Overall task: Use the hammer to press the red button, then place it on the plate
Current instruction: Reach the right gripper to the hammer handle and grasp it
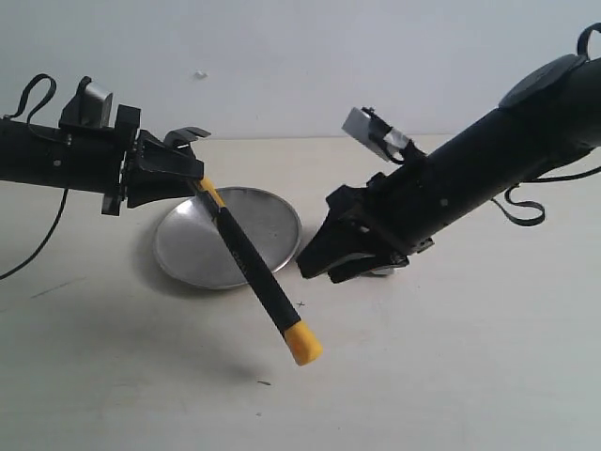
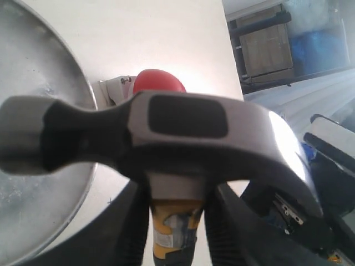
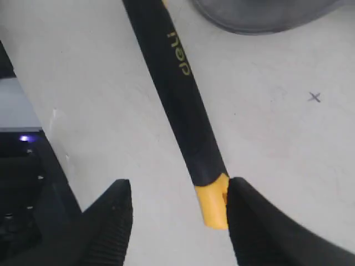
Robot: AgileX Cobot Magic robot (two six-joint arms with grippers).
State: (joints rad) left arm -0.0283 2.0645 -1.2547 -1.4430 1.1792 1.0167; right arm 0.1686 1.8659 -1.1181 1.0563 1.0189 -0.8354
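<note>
Left gripper (image 1: 188, 178) is clamped on the hammer (image 1: 239, 249) just below its head, the two fingers (image 2: 130, 230) pressed against the yellow neck from either side. The tool is held off the table (image 1: 451, 376), its dark steel head (image 2: 188, 116) up at the gripper. Its black handle slants down and toward the right of the exterior view, crossing in front of the plate (image 1: 188, 254). The yellow end (image 1: 302, 344) hangs in the air, with a faint shadow on the tabletop below it.

In the left wrist view the red button (image 2: 159, 82) peeks out from behind the hammer head. It sits on its grey base just beside the rim of the plate (image 2: 50, 210). In the exterior view the button is hidden under the right arm.

Over on that side, the right gripper (image 1: 315, 263) hangs low near the plate's edge with its fingers (image 3: 119, 216) spread apart and nothing between them. Its wrist camera looks out at the handle (image 3: 177, 94), with its lettering, and at the yellow end. That view also shows a slice of the plate (image 3: 260, 16) and a small x mark (image 3: 314, 97) on the table.
</note>
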